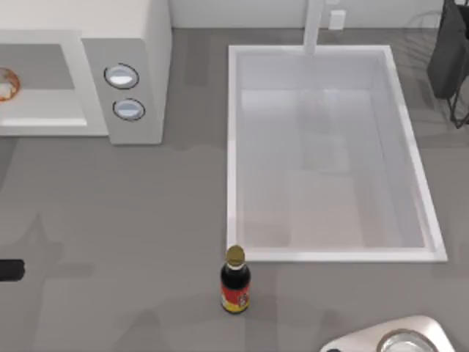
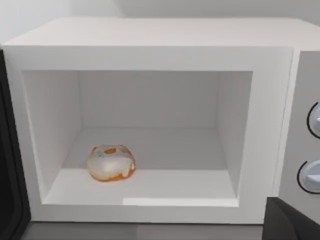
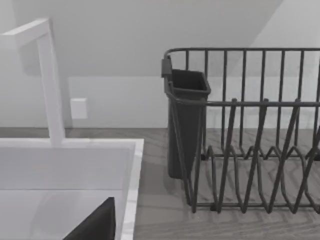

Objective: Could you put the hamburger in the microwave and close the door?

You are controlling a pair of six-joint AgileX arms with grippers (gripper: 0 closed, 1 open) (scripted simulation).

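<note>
I have the small round cream hamburger with orange-brown patches (image 2: pixel 111 163) sitting inside the large white boxy microwave (image 2: pixel 150 50), on the cavity floor toward the door-hinge side and a little back from the front lip. In the top view the same bun (image 1: pixel 6 83) peeks out at the far left edge, within the open cavity. So the placing looks done to me; what is left is the door. A dark edge in the left wrist view (image 2: pixel 9 165) is probably that open door, swung outward, though I cannot make out its handle from here.

My left pincer faces the cavity from in front; a dark corner of it (image 2: pixel 290 222) shows, but I cannot tell whether it is released or clenched. The same goes for my right pincer (image 3: pixel 95 225), parked over the white rectangular sink (image 1: pixel 234 147) near the black wire dish rack (image 3: pixel 240 140).

I judge the door stiff, light and hinged, best pushed on its outer face near the free edge rather than gripped. The bun seems soft and needs no more handling.
</note>
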